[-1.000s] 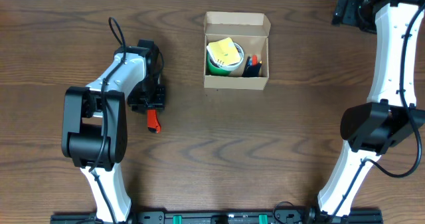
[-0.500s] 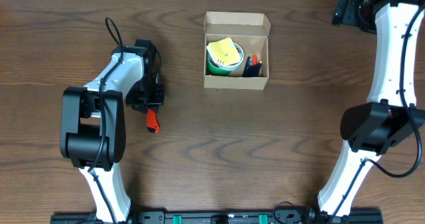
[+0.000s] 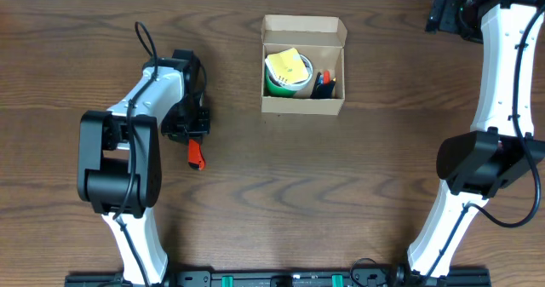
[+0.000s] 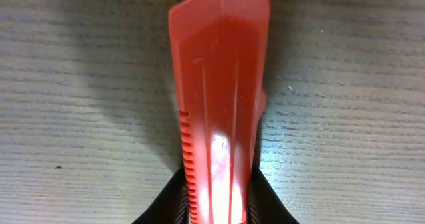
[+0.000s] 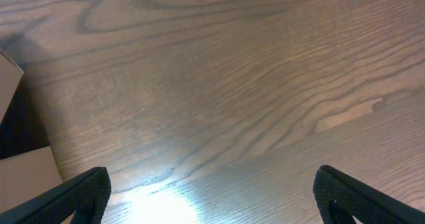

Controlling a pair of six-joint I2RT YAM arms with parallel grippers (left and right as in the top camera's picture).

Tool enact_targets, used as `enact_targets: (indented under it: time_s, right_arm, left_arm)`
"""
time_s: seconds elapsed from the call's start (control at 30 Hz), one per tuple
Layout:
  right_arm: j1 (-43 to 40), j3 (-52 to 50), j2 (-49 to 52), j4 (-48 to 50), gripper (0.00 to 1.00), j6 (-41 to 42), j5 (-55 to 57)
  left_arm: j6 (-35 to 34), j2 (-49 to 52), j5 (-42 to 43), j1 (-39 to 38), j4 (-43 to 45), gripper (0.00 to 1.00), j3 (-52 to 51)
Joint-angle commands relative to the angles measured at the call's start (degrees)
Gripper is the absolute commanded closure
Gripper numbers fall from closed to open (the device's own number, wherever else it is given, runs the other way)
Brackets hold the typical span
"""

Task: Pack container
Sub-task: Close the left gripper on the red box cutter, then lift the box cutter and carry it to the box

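Note:
The container, a small tan cardboard box [image 3: 303, 104] with its flap lid open, stands at the table's top centre. Inside lie a yellow notepad on a green tape roll [image 3: 287, 72] and dark and red small items [image 3: 324, 83]. My left gripper [image 3: 195, 140] is shut on a red-orange plastic tool [image 3: 197, 154], down at the table to the left of the box. The left wrist view shows the tool [image 4: 219, 104] clamped between the fingers [image 4: 218, 207]. My right gripper [image 3: 444, 14] is open and empty at the far right back corner; its fingers [image 5: 211, 192] spread wide over bare wood.
A corner of the tan box [image 5: 20, 151] shows at the left edge of the right wrist view. The brown wooden table [image 3: 341, 193] lies between the arms.
The left arm has shifted very slightly between one second ago and half a second ago. Nothing else has moved.

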Motion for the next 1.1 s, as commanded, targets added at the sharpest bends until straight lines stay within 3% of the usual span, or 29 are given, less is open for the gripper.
enact_targets:
  time_s: [0.0,0.63,0.83,1.07]
  right_arm:
    - [-0.46,-0.15,-1.18,-0.07,0.01,0.20,0.17]
    - [-0.46,-0.15,-1.18,-0.07,0.01,0.20,0.17]
    - [-0.46,-0.15,-1.18,-0.07,0.01,0.20,0.17]
    - [-0.46,-0.15,-1.18,-0.07,0.01,0.20,0.17]
  left_arm:
    - [-0.46,2.01,-1.25,0.28,-2.47,0.94,4.52]
    - [-4.24,1.29,-0.90,-0.66,-23.26,0.94,41.35]
    - [-9.90,1.29,2.80,-5.73,-28.48,0.94,53.22]
    - [-7.80,1.33,4.17,-15.82,-25.88,0.94,57.42]
